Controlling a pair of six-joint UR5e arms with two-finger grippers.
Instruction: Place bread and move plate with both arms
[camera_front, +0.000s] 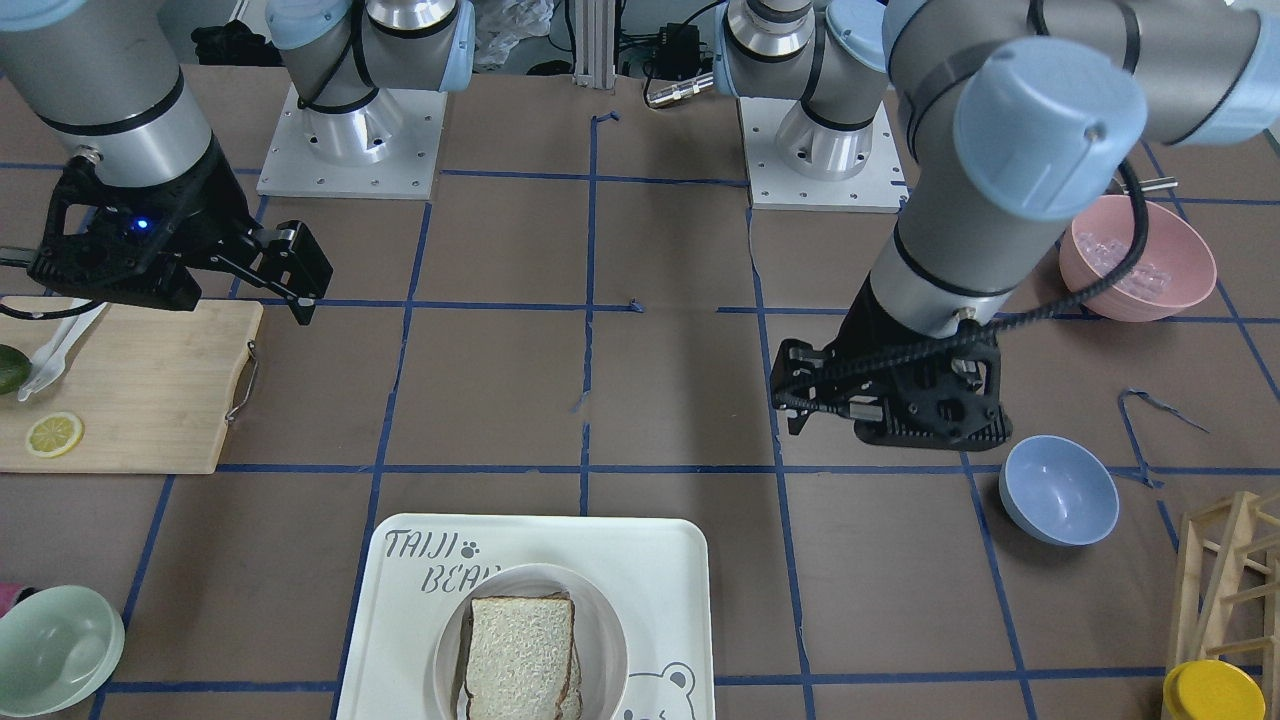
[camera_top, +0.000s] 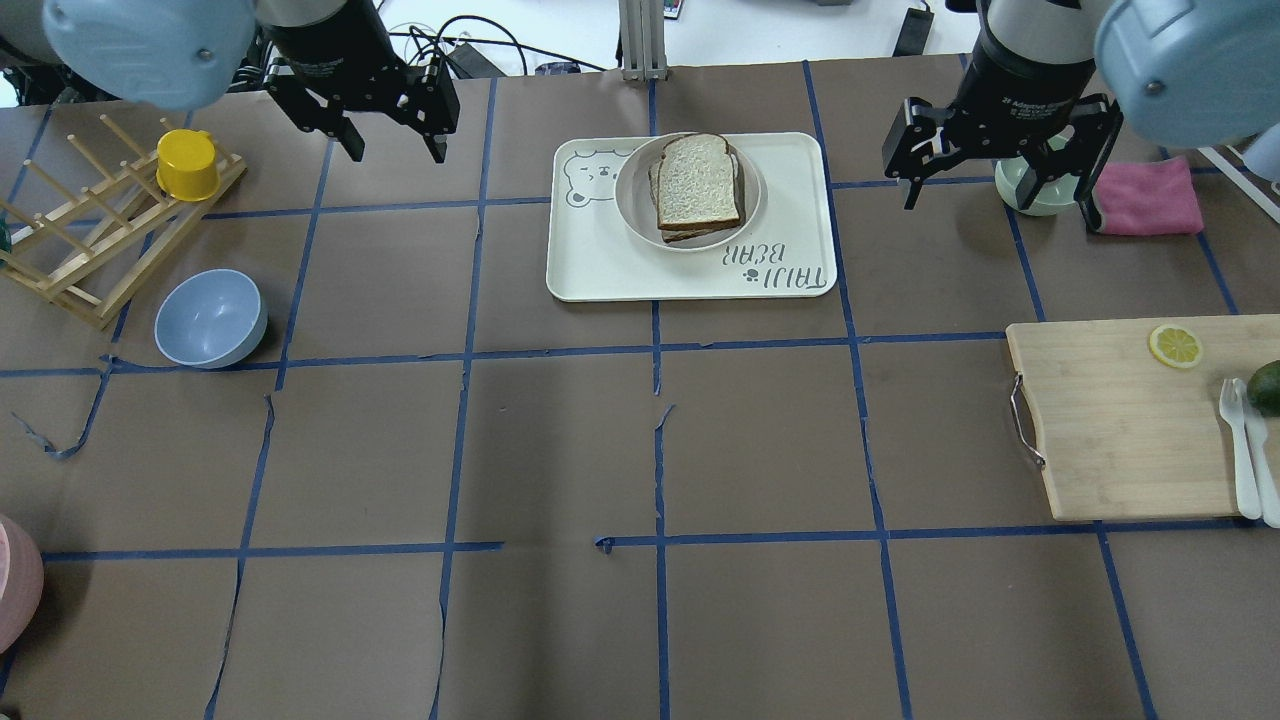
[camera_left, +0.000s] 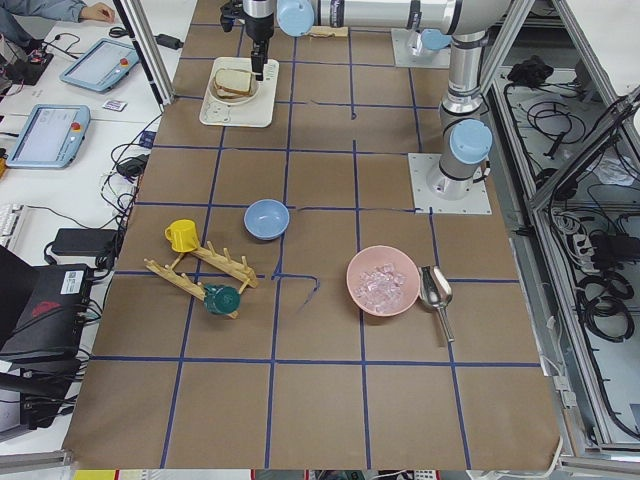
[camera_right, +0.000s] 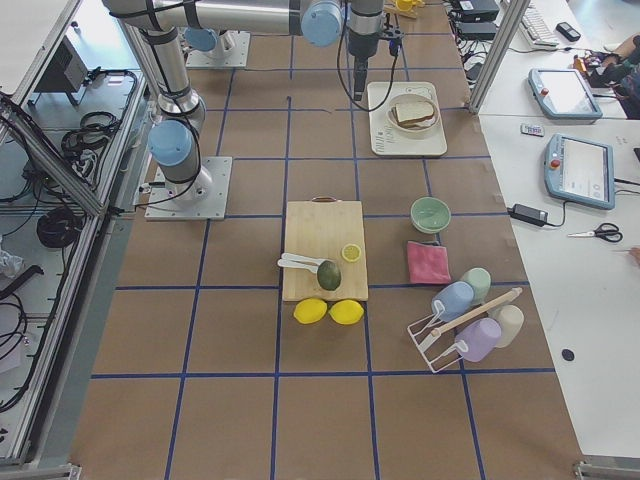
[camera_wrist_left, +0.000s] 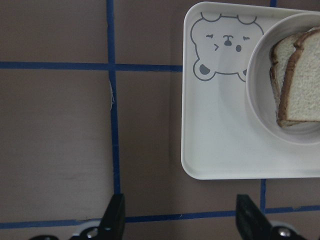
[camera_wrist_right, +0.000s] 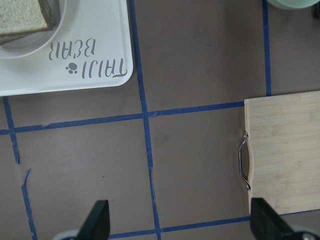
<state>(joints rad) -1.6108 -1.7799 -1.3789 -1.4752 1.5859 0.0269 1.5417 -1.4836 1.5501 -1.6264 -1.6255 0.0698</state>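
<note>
On the white rectangular tray lettered "TAIJI BEAR", the round cream plate carries the dark-crusted square bread slice, stacked over another slice. The black left gripper and right gripper hover either side, fingers spread, empty.

L gripper & R gripper both raised, pointing down, jaws wide, empty.

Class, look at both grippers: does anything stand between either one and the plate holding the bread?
Nothing visible does. Only bare table separates the left gripper and the right gripper from the tray carrying the plate and bread. Both hang open.
</note>
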